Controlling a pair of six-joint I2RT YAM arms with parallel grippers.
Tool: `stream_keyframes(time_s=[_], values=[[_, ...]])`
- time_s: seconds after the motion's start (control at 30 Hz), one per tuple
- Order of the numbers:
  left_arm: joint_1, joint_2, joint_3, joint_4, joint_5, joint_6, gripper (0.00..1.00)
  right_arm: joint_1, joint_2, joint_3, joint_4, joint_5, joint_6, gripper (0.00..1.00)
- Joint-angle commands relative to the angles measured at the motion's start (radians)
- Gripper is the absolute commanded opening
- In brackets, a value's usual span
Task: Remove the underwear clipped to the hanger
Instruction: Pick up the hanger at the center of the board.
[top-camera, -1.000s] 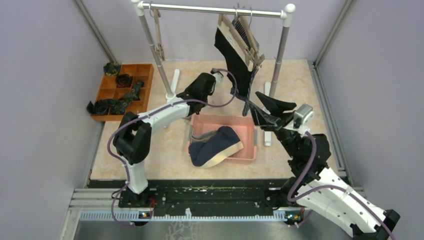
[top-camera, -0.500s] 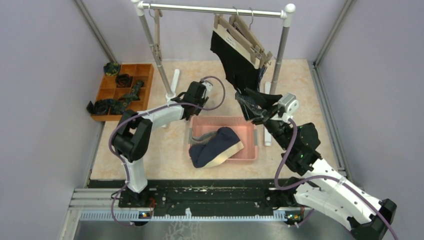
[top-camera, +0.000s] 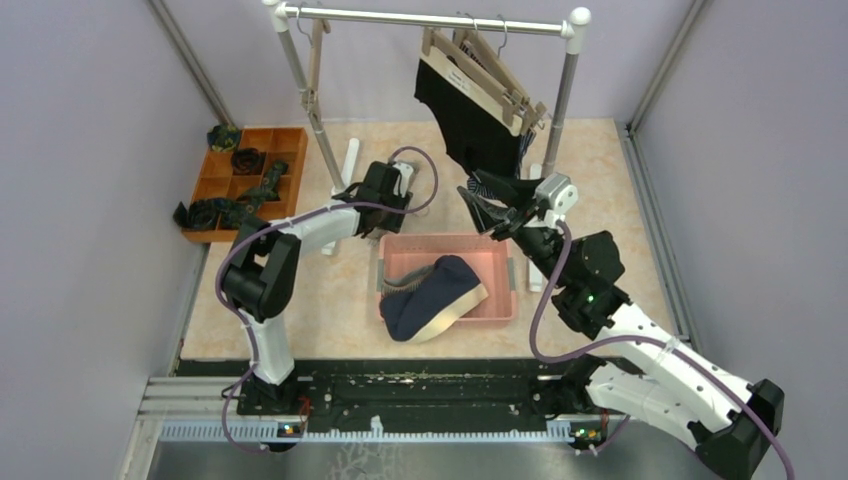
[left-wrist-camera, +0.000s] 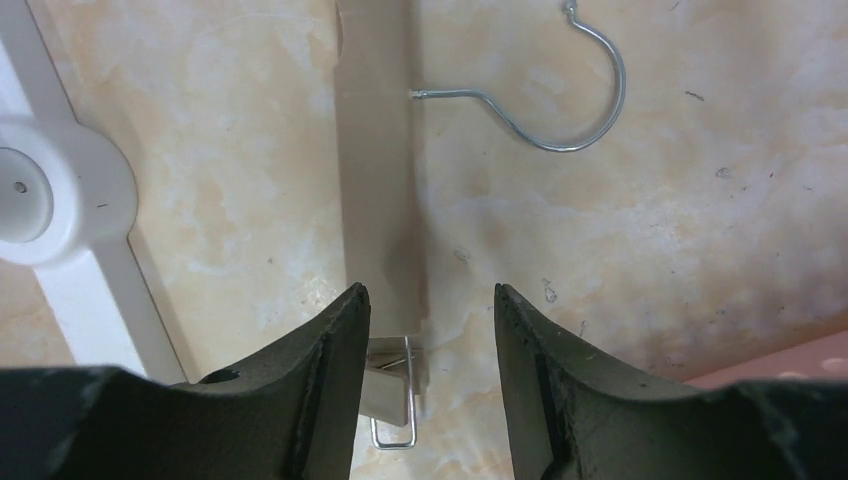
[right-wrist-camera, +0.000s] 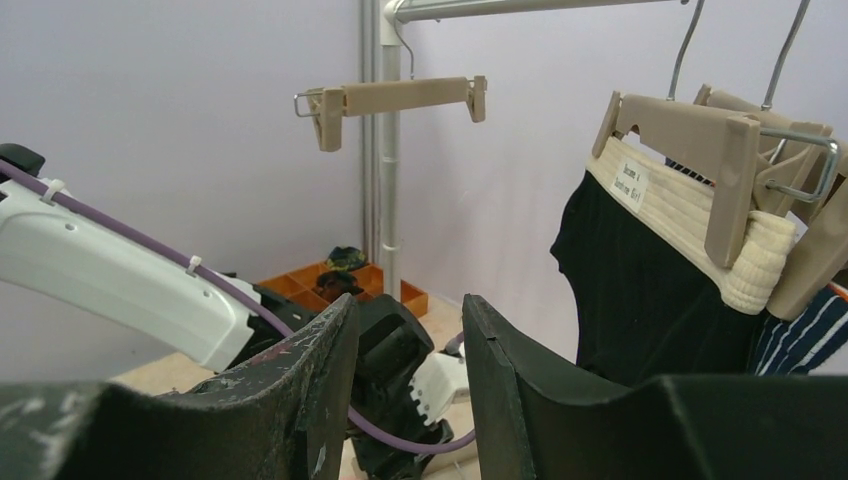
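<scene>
Hanging clipped on the rail (top-camera: 430, 18), the black boxer shorts (right-wrist-camera: 640, 290) are near the right gripper (right-wrist-camera: 405, 330) — fingers apart, empty — and the left gripper (left-wrist-camera: 430, 295), apart too, hovers over a wooden hanger (left-wrist-camera: 378, 180) on the floor.

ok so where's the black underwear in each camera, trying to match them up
Top external: the black underwear hangs from a tan hanger on the rail, upper centre-right.
Left wrist: not in it.
Right wrist: black underwear on the right side, clipped by its cream waistband.
Shared landmark: the rack, seen as its left post in top external and right wrist, and apparently as its white foot in left wrist.
</scene>
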Motion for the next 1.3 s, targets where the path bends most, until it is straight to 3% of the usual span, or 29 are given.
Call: stream_keyframes(time_s=[0.0, 0.17, 0.5, 0.57, 0.73, 0.9, 1.27], values=[[-0.005, 0.047, 0.003, -0.019, 0.006, -0.037, 0.55, 0.010, 0.007, 0.056, 0.067, -0.012, 0.012, 0.43], [-0.004, 0.080, 0.009, -0.021, -0.105, -0.043, 0.54, 0.010, 0.036, 0.067, 0.062, -0.015, 0.012, 0.43], [0.011, 0.185, 0.065, -0.029, -0.118, -0.063, 0.50, 0.010, 0.043, 0.074, 0.038, 0.013, -0.004, 0.43], [0.015, 0.190, 0.064, -0.011, -0.091, -0.062, 0.40, 0.010, 0.043, 0.070, 0.040, 0.023, -0.005, 0.43], [0.031, 0.202, 0.085, -0.036, -0.063, -0.081, 0.01, 0.010, 0.036, 0.062, 0.045, 0.036, -0.015, 0.45], [0.047, 0.163, 0.060, -0.019, -0.030, -0.091, 0.00, 0.010, 0.042, 0.058, 0.060, 0.039, -0.019, 0.45], [0.064, -0.127, 0.011, 0.097, 0.068, -0.135, 0.00, 0.010, 0.021, 0.030, 0.044, 0.044, -0.018, 0.46]])
